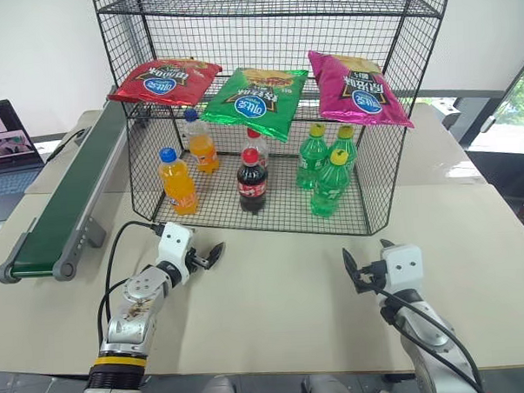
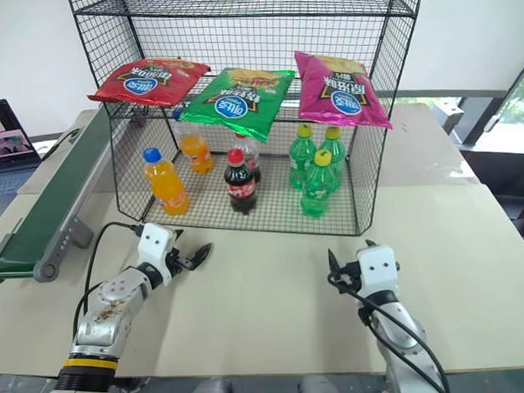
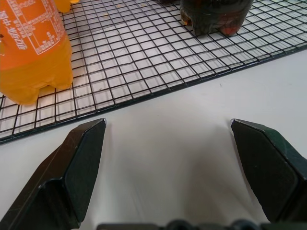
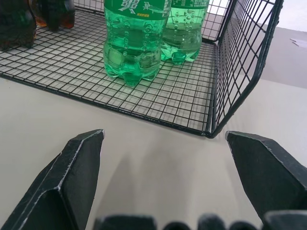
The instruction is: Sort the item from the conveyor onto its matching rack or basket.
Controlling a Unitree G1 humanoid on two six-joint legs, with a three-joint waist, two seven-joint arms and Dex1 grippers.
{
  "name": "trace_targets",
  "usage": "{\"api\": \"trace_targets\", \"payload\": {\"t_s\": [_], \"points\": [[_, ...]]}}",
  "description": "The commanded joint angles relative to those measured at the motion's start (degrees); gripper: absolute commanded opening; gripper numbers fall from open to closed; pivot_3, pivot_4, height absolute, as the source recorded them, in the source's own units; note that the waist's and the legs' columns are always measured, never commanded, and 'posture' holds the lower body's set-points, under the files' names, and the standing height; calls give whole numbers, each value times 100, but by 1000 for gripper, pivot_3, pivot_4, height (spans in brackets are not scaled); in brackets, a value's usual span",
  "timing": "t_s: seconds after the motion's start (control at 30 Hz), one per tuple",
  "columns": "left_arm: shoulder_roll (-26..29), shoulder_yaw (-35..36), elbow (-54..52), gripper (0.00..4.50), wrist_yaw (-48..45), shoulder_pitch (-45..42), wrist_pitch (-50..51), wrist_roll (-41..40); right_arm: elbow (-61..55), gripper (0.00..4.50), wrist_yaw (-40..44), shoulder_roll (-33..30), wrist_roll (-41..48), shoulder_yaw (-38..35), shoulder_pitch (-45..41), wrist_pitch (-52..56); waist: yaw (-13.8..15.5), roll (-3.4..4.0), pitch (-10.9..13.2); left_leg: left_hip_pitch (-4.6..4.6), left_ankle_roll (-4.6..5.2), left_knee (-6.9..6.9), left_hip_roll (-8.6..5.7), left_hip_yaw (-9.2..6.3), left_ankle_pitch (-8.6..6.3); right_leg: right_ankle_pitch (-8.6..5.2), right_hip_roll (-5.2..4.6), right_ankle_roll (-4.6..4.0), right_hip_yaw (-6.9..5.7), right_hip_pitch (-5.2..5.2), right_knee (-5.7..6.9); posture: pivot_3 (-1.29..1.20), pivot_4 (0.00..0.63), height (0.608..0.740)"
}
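Note:
The item, a flat red chip bag, lies on the left end of the middle shelf of the black wire rack. The dark green conveyor runs along the table's left side with nothing on its belt. My left gripper hovers open over the table, just in front of the rack's bottom-left edge, empty; in the left wrist view the left gripper faces an orange bottle. My right gripper is open and empty in front of the rack's right corner, and the right wrist view shows the right gripper wide apart.
A green bag and a magenta bag share the middle shelf. Orange bottles, cola bottles and green bottles stand on the bottom tier. A laptop sits far left. Beige table lies between my grippers.

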Motion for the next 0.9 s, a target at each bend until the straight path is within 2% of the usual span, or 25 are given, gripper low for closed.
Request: {"api": "trace_targets", "payload": {"t_s": [0.03, 0.23, 0.43, 0.9], "points": [[97, 150, -425, 4433, 87, 196, 1, 20, -342, 4500, 118, -152, 39, -108, 43, -157, 0, 0, 0, 0, 0, 0, 0, 0, 0, 0, 0, 0, 0, 0, 0, 0, 150, 740], [105, 417, -822, 4433, -67, 609, 96, -363, -487, 4500, 263, -360, 26, -110, 102, -147, -5, 10, -4, 0, 0, 0, 0, -6, 0, -6, -2, -8, -10, 0, 7, 0, 150, 740], [140, 306, -865, 4433, 62, 655, 61, -97, -509, 4500, 258, -350, 0, -92, 146, -136, 4, 10, -5, -2, -3, 5, 0, -9, 2, -7, -2, -7, -14, 2, 8, 0, 150, 740], [151, 320, -778, 4433, -104, 534, -6, -105, -502, 4500, 244, -325, -44, -13, 128, -142, 1, 11, -5, -2, -3, 3, 0, -10, 1, -8, -2, -8, -15, 2, 8, 0, 150, 740]]}}
